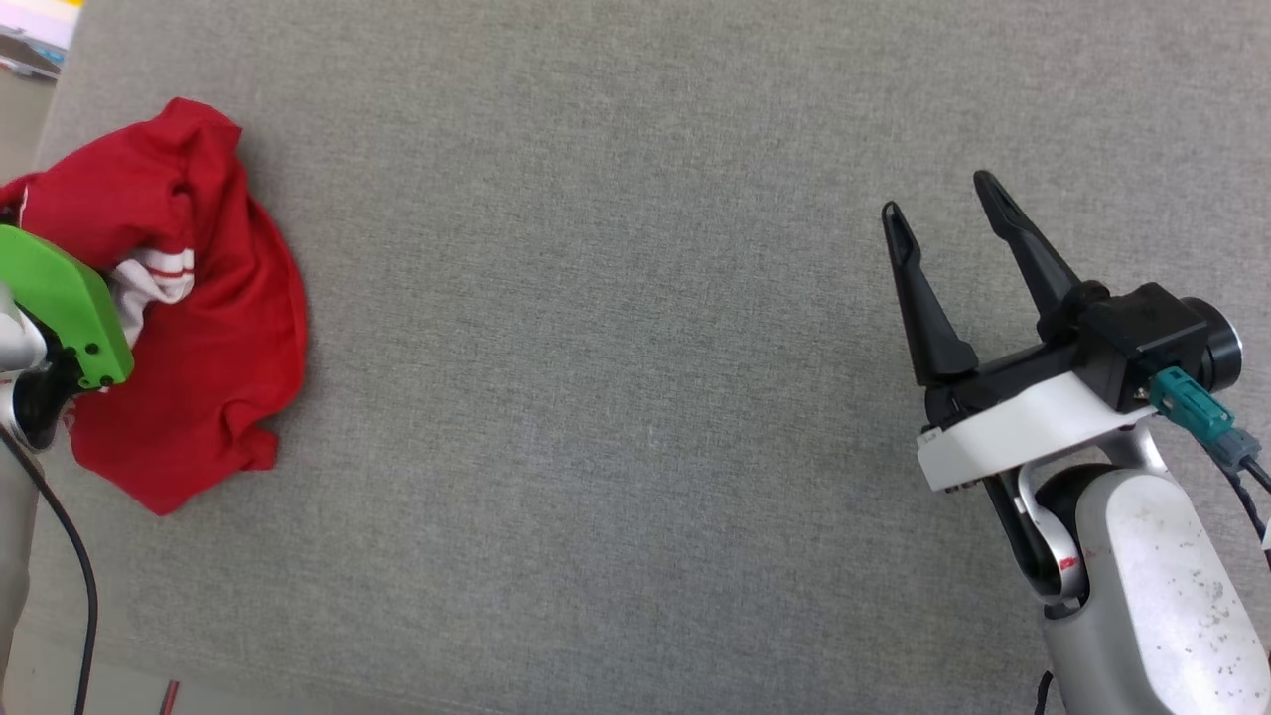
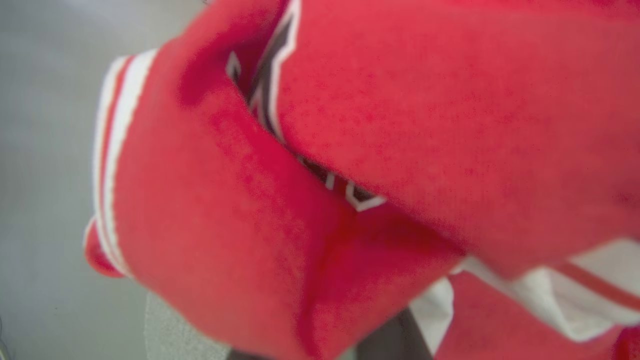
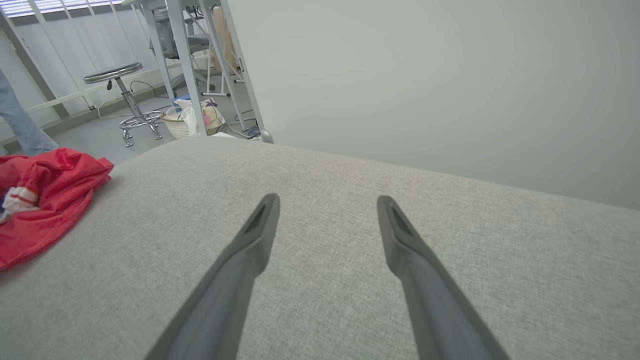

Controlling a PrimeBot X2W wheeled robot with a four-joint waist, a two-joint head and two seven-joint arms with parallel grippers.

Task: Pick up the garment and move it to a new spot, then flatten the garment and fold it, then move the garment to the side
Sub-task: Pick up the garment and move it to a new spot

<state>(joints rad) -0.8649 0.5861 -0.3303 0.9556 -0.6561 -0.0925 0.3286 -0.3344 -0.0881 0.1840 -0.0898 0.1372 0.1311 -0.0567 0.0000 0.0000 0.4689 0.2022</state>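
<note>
The red shirt lies in a crumpled heap, so I cannot tell which way its neck points. In the head view the heap is longer up and down than side to side. A white sleeve with red stripes peeks out of the folds. The left wrist view shows black letters with white edges inside a fold. The shirt sits at the far left of a soft gray cloth top. Past it are a pale wall, a round stool, white table legs, a basket and a person's leg. The left gripper is right on the shirt, but cloth hides its fingers, so I cannot tell if it is holding. The right gripper is well apart on the right, fingers spread wide.
</note>
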